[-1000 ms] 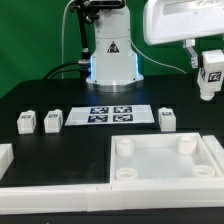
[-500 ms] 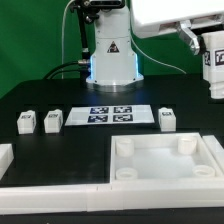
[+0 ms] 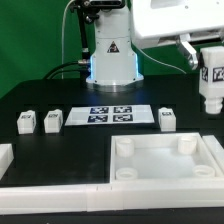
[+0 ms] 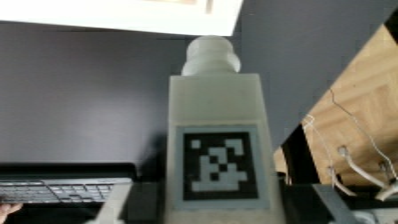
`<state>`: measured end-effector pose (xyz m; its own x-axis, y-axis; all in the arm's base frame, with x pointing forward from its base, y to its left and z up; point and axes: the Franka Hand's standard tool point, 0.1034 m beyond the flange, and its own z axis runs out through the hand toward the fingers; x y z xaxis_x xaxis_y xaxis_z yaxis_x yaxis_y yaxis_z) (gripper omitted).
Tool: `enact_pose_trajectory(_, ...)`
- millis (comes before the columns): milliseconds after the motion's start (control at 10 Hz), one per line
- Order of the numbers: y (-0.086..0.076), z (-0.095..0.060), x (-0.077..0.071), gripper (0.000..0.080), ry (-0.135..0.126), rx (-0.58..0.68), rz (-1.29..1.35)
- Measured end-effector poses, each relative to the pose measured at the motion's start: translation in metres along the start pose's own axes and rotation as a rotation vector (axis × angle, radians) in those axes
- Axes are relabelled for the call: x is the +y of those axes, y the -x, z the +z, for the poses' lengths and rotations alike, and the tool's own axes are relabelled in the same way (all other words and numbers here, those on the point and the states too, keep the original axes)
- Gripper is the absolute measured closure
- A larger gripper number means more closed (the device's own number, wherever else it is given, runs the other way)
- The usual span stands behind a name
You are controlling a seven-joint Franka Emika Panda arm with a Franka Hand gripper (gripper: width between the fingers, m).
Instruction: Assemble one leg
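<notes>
My gripper [image 3: 211, 72] is at the exterior view's right edge, high above the table, and is shut on a leg [image 3: 211, 85], a white cuboid block with a black-and-white tag. The leg hangs down from the fingers with its round peg at the lower end. In the wrist view the held leg [image 4: 219, 140] fills the middle, its tag facing the camera and its peg pointing away, with the dark fingers [image 4: 157, 205] on either side of it. Three other legs stand on the table: two at the left [image 3: 26, 122] [image 3: 52, 120] and one at the right [image 3: 167, 118].
The large white tray-like part [image 3: 215, 150] with round corner sockets lies at the front right, below the held leg. The marker board [image 3: 112, 115] lies in the middle of the black table. A white piece [image 3: 4, 157] sits at the front left edge. The robot base [image 3: 110, 50] stands behind.
The gripper with the leg rose and shifted right half a second ago, and has since risen a little and moved across above the table, still holding the leg.
</notes>
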<state>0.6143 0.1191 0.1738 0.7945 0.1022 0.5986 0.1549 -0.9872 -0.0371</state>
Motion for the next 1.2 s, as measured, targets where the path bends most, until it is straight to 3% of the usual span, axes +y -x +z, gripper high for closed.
enact_pose_trajectory(100,-0.007,0.015,0.002,0.0506,0.003,0.008,-0.008)
enact_pose_trajectory(300,0.013,0.042,0.012,0.0506,0.02,0.048,-0.029)
enact_pose_trajectory(400,0.02,0.047,0.012,0.0506,0.019,0.021,-0.029)
enact_pose_trajectory(700,0.02,0.047,0.012,0.0506,0.019,0.022,-0.031)
enact_pose_trajectory(900,0.034,0.053,0.018,0.0506,0.023,-0.002,-0.029)
enact_pose_trajectory(1200,0.042,0.058,0.022,0.0506,0.025,-0.031,-0.022)
